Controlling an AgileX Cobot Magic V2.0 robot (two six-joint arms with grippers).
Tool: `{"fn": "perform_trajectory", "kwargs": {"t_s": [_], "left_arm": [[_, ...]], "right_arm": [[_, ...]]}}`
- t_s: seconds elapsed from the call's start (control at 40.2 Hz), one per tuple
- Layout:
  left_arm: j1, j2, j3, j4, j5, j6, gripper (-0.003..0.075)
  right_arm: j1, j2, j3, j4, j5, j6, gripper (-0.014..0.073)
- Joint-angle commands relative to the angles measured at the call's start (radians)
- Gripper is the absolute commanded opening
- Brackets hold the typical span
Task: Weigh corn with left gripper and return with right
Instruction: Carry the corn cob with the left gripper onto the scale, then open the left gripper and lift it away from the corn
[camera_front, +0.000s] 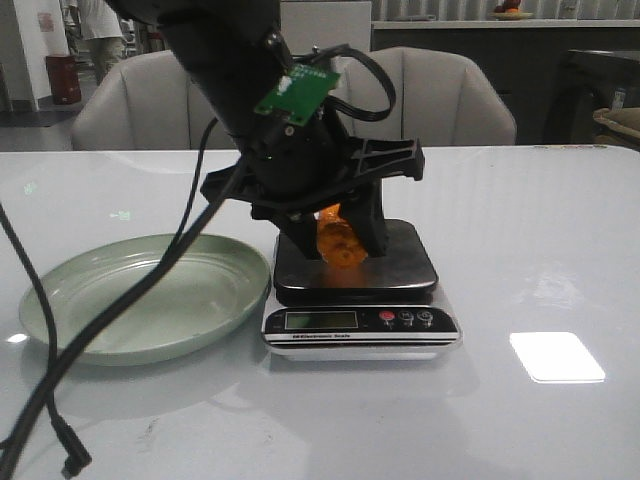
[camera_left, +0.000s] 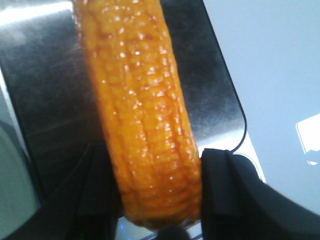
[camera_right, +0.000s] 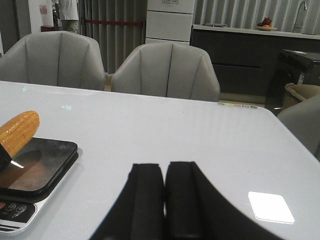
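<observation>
Nearest the front camera: a black cable (camera_front: 120, 300) hanging across the green plate (camera_front: 140, 300) on the bench (camera_front: 540, 250). Behind it, the scale (camera_front: 360, 300), with display and buttons facing the camera.

Over the scale, the left end effector (camera_front: 335, 245), reaching down, with a green board (camera_front: 296, 92) on its body. Pinching the corn (camera_front: 338, 240) between both fingers (camera_left: 95, 190); in the left wrist view, dark pads pressed against both sides of the cob, near one end. Cob over the steel platform (camera_left: 50, 100), low and close to it; full contact with the platform not possible to tell from these views. In the right wrist view, far end of the corn (camera_right: 19, 131) raised and tilted above the platform, so probably not yet lying flat.

Long axis: running away from the left fingers along the platform, across the grip line, well inside the platform edges.

Right end effector (camera_right: 164, 200): fingers nearly closed, nothing between them, above bare bench, well apart from the scale. From it, corn lying toward the robot's left side, beyond the scale's near corner.

Left arm clearly nearer, already on the cob. Judgement: placing step nearly done; left fingers just starting to spread; next, lifting straight up. Risk: round cob rolling on the smooth steel after release.
</observation>
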Motion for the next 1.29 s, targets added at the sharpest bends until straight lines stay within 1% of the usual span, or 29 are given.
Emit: {"fn": "perform_trajectory", "kwargs": {"t_s": [0.0,0.025,0.05,0.1,0.149,0.224,0.349,0.498,0.747,0.921,1.046,1.27], "left_arm": [[-0.007,-0.029,-0.047,-0.032,-0.047,0.001,0.0281],[-0.007,-0.026,-0.047,-0.038,-0.047,0.001,0.0337],[-0.007,-0.02,-0.047,-0.037,-0.047,0.001,0.036],[-0.007,-0.015,-0.047,-0.037,-0.045,0.001,0.0452],[-0.007,-0.012,-0.047,-0.04,-0.043,0.001,0.0515],[-0.007,-0.012,-0.051,-0.04,-0.036,0.001,0.0549],[-0.007,-0.038,-0.071,-0.033,-0.024,0.001,0.054],[-0.007,-0.117,-0.067,0.022,-0.02,0.001,0.0507],[-0.003,-0.247,-0.017,0.11,-0.019,0.001,0.0456],[0.001,-0.339,0.059,0.127,-0.03,0.001,0.0456],[0.001,-0.419,0.124,0.166,-0.03,0.001,0.0456],[0.001,-0.621,0.276,0.185,-0.037,0.001,0.0456]], "right_arm": [[-0.005,-0.019,0.003,-0.014,-0.082,-0.001,0.0163],[-0.005,-0.019,0.003,-0.014,-0.082,-0.001,0.0163],[-0.005,-0.019,0.003,-0.014,-0.082,-0.001,0.0163],[-0.005,-0.019,0.003,-0.014,-0.082,-0.001,0.0163],[-0.005,-0.019,0.003,-0.014,-0.082,-0.001,0.0163],[-0.005,-0.019,0.003,-0.014,-0.082,-0.001,0.0163],[-0.005,-0.019,0.003,-0.014,-0.082,-0.001,0.0163],[-0.005,-0.019,0.003,-0.014,-0.082,-0.001,0.0163],[-0.005,-0.019,0.003,-0.014,-0.082,-0.001,0.0163],[-0.005,-0.019,0.003,-0.014,-0.082,-0.001,0.0163],[-0.005,-0.019,0.003,-0.014,-0.082,-0.001,0.0163],[-0.005,-0.019,0.003,-0.014,-0.082,-0.001,0.0163]]}}
